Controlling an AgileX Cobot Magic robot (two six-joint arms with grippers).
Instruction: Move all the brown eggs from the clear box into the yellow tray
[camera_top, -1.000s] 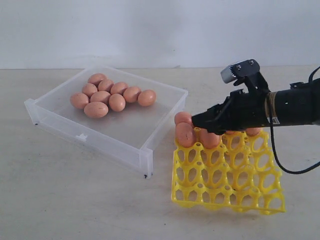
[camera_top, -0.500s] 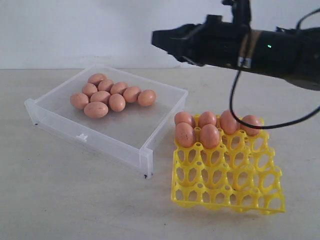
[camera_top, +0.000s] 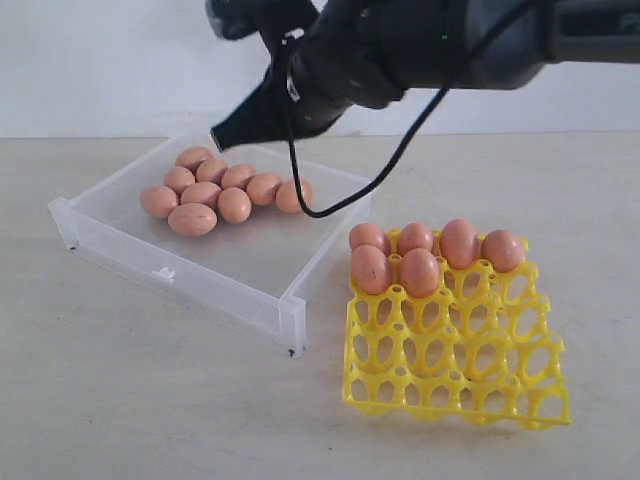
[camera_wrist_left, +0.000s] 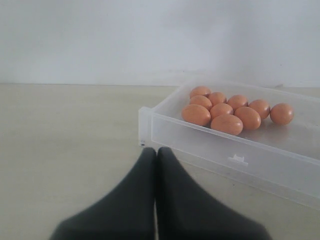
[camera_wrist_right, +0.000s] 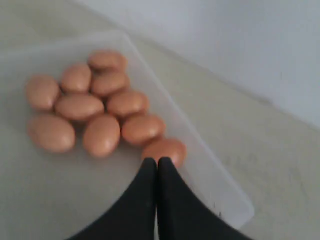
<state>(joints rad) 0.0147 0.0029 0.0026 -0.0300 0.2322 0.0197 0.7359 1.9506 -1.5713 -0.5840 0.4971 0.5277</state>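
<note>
The clear box lies at the left with several brown eggs clustered at its far side. Several more brown eggs fill the far cells of the yellow tray at the right. My right gripper hangs shut and empty above the back of the box; its wrist view puts its tips just short of the end egg of the cluster. My left gripper is shut with nothing in it, high over the table outside the corner of the clear box. It is out of the exterior view.
The right arm's dark body and a black cable reach across the top of the scene over the box's back edge. Pale tabletop surrounds the box and tray. A white wall stands behind.
The right arm has risen from the tray's far row and swung left, ending above the box's eggs. The eggs and tray have not moved.
</note>
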